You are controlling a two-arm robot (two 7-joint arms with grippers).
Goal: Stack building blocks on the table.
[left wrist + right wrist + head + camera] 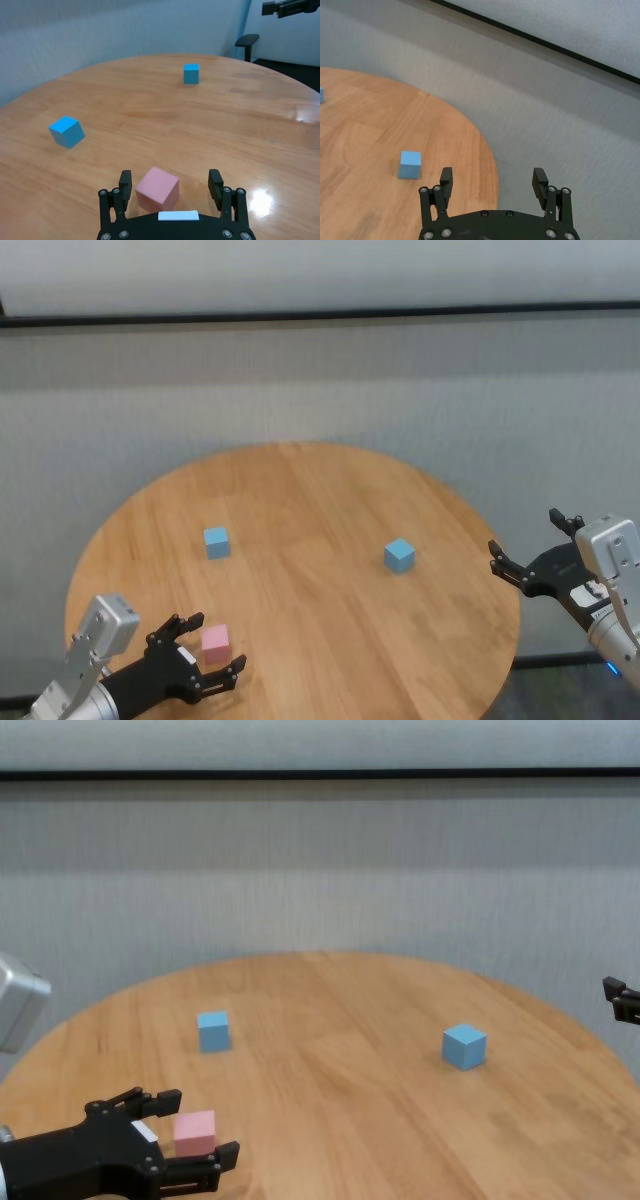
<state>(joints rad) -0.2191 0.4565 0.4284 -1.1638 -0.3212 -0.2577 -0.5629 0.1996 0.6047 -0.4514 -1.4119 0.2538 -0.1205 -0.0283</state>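
Because the pink block [157, 188] sits turned at an angle between the spread fingers of the left hand [171, 186], with gaps on both sides and no contact visible, a closure from this pose would likely meet its corners rather than its flat faces, and the block could twist or skid out across the smooth tabletop [300, 610]. This block lies well in from the rim, so a slight push toward the robot should not carry it off the edge. The two blue blocks rest apart from it: one [216, 542] farther in on the left, the other [399, 555] toward the right, with broad bare wood between all three for carrying and placing. The right hand [532, 552] hovers wide open and empty just beyond the right rim, well apart from the nearest blue block, clear of the left arm's probable path.
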